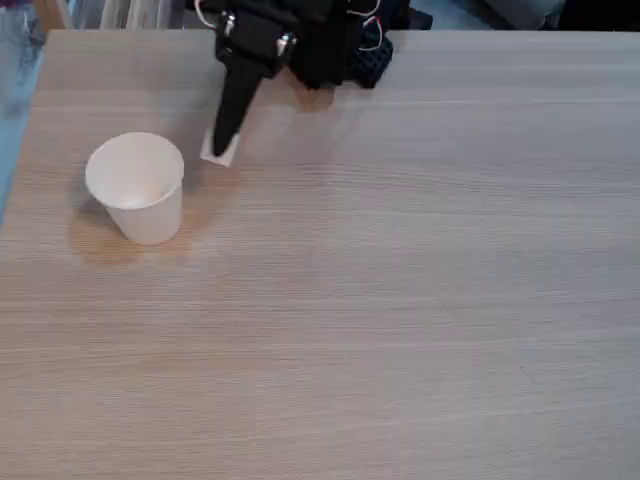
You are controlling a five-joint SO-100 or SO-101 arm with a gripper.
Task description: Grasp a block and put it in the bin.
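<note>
A tiny white block [216,155] is held above the wooden table [400,300], just right of the bin [135,185], a white paper cup standing upright with its mouth open. My black gripper [226,143] reaches down from the arm at the table's far edge, and its dark fingertips cover the block's upper right part. The fingers [236,105] read as one narrow dark shape, so their spacing cannot be made out. Nothing shows inside the cup.
The arm's black base [330,45] with its wires sits at the far edge of the table. The table's left edge runs close to the cup. Wide bare wood stretches to the right and towards the front.
</note>
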